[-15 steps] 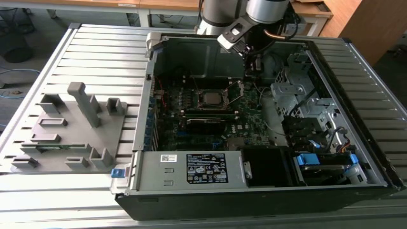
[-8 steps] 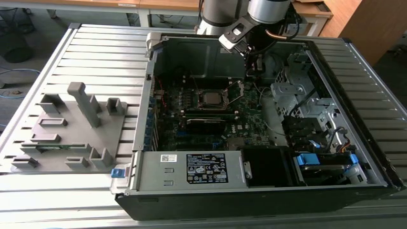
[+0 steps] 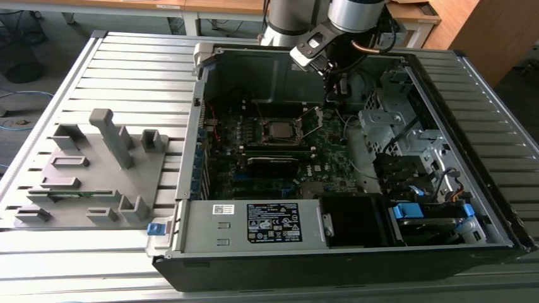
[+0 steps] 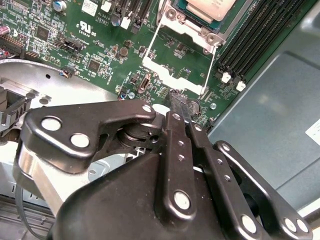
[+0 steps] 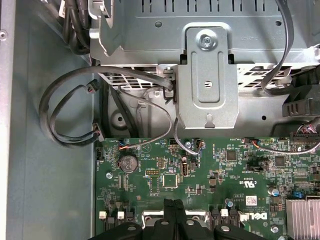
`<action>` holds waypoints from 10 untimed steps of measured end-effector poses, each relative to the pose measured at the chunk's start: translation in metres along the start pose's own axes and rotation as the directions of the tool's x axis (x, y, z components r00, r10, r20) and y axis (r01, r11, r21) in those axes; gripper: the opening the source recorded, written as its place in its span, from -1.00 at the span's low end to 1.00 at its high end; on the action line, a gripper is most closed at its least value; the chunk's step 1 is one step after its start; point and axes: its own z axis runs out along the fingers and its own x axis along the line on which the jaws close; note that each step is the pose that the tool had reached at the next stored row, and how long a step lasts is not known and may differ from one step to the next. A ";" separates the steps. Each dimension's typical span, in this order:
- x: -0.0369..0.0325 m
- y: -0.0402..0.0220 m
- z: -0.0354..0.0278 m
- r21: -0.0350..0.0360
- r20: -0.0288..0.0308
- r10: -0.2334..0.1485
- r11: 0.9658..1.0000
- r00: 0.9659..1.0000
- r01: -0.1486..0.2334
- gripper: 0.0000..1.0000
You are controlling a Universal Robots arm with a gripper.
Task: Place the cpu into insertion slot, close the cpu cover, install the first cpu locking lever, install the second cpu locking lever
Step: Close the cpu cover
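Observation:
The cpu (image 3: 278,130) (image 4: 207,7) lies flat in the insertion slot (image 3: 262,121) (image 4: 172,15) on the green motherboard inside the open computer case. The cpu cover (image 3: 313,120) (image 4: 172,82) (image 5: 150,216), a silver frame, stands swung open off the socket on the exterior view's right. My gripper (image 3: 332,95) (image 4: 180,102) (image 5: 174,204) hangs inside the case with its black fingers pressed together and nothing between them. Its tips sit right at the cover's free edge; whether they touch it I cannot tell.
Case walls (image 3: 202,126) ring the board. A drive cage (image 3: 396,126) and a metal bracket (image 5: 207,80) stand close by, with looping grey cables (image 5: 70,110). Black memory slots (image 4: 255,40) run beside the socket. A grey fixture (image 3: 93,170) with posts sits on the table at the exterior view's left.

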 end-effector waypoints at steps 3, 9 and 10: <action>0.0000 0.0005 0.0008 0.000 0.000 0.000 1.000 1.000 0.000 -0.80; 0.0003 0.0039 0.0022 0.000 0.001 0.000 1.000 1.000 0.000 -0.80; 0.0005 0.0045 0.0025 0.000 0.001 0.000 1.000 1.000 0.000 -0.80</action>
